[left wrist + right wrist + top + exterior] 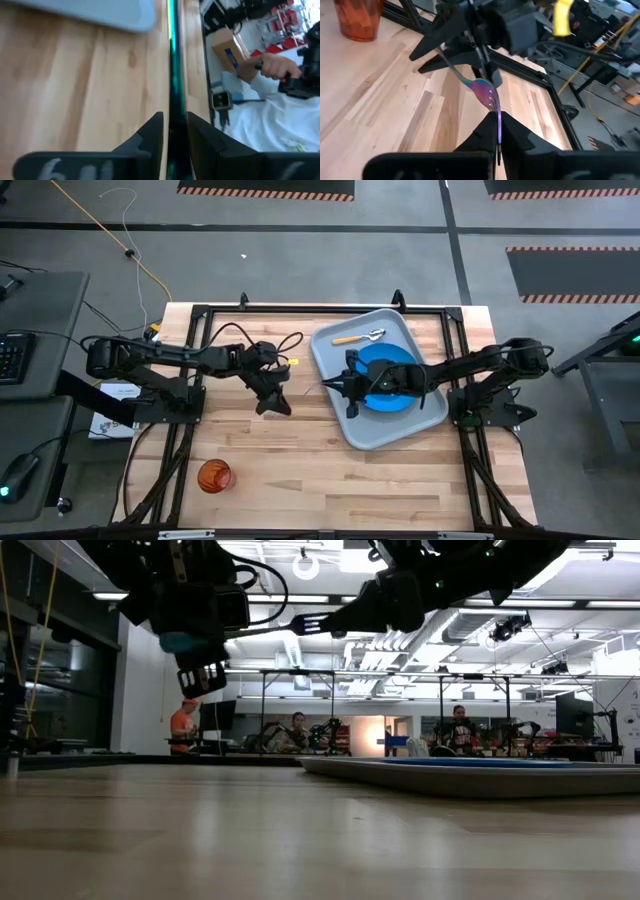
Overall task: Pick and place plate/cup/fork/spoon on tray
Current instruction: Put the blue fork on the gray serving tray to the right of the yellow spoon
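Progress, as I judge it: 2 of 4 items are on the tray (338, 350), w/ a third in transit. The plate (392, 375) lies in the tray's middle, partly under the right arm. The spoon (358, 337) lies in the tray near its far rim, beside the plate.

The fork (482, 90) is off the table, up in the air between the two tools, over the bare wood just beside the tray's left rim. The left tool (175, 131) is closed on a thin greenish bar that reads as the fork's handle; the right tool (498, 125) is pinched on the tine end. Looks like a handover, both gripping at once.

Left to do: fork onto tray, then the cup (213, 475), which stands alone near the table's front-left corner, well apart from the tray.

Count: 1 plate, 1 cup, 1 fork, 1 spoon, 1 tray. 2 arms.
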